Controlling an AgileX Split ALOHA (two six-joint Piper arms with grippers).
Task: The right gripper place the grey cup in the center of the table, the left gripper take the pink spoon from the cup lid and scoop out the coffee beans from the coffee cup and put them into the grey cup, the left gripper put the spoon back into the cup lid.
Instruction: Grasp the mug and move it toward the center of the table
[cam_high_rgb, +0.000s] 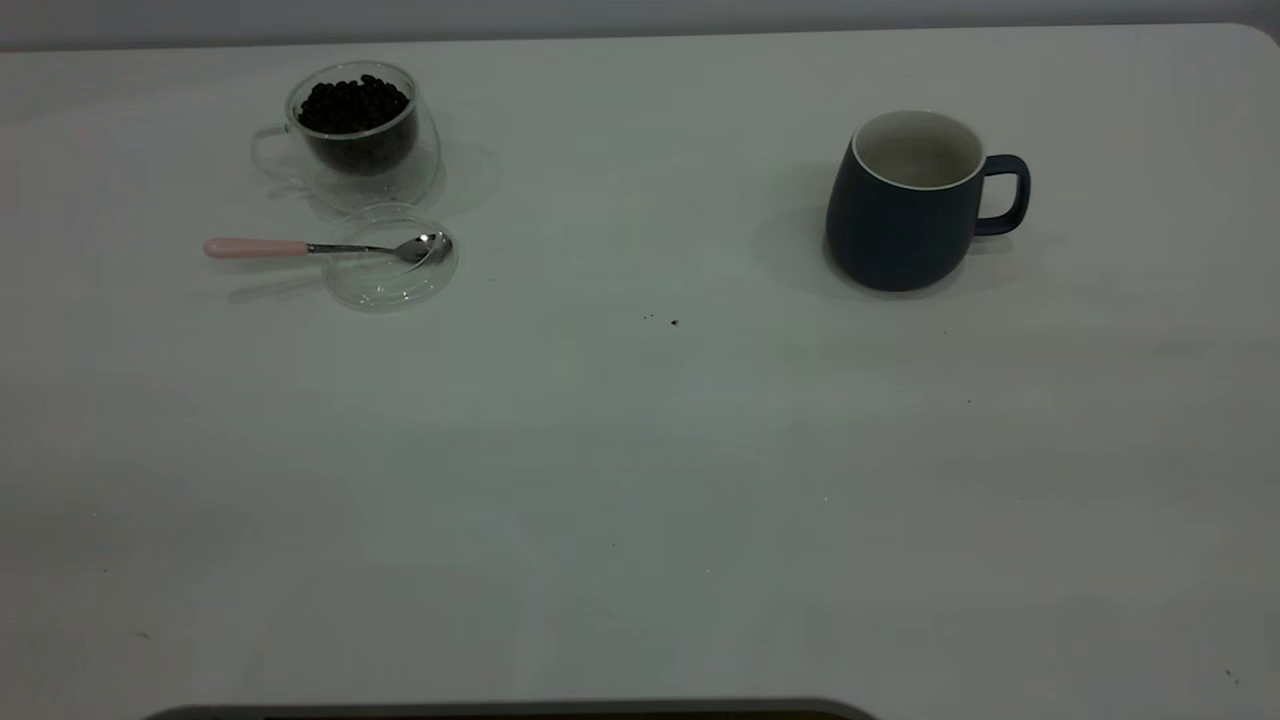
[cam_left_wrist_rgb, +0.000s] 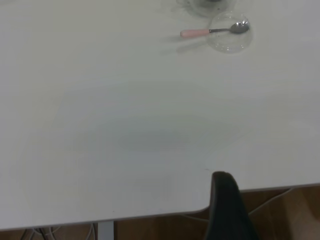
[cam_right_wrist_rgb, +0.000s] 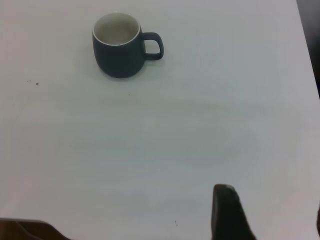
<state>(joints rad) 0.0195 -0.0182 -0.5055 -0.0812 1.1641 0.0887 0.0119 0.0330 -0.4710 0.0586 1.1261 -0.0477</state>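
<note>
The grey cup (cam_high_rgb: 900, 220) stands upright and empty at the back right of the table (cam_high_rgb: 640, 480); it also shows in the right wrist view (cam_right_wrist_rgb: 117, 55). The coffee cup (cam_high_rgb: 400, 170) holds coffee beans (cam_high_rgb: 352, 105) at the back left. Just in front of it the cup lid (cam_high_rgb: 390, 280) lies flat, with the pink spoon (cam_high_rgb: 300, 247) resting bowl-first on it and its handle pointing left. The spoon (cam_left_wrist_rgb: 200, 33) and lid (cam_left_wrist_rgb: 227, 44) show far off in the left wrist view. The left gripper (cam_left_wrist_rgb: 272, 200) hangs at the table's near edge, the right gripper (cam_right_wrist_rgb: 271, 200) over bare table; both are open and empty. Neither arm shows in the exterior view.
A few dark specks (cam_high_rgb: 673, 322) lie near the table's middle. The table's near edge (cam_left_wrist_rgb: 150, 216) with wooden floor below shows in the left wrist view. A dark strip (cam_high_rgb: 500, 712) runs along the front of the exterior view.
</note>
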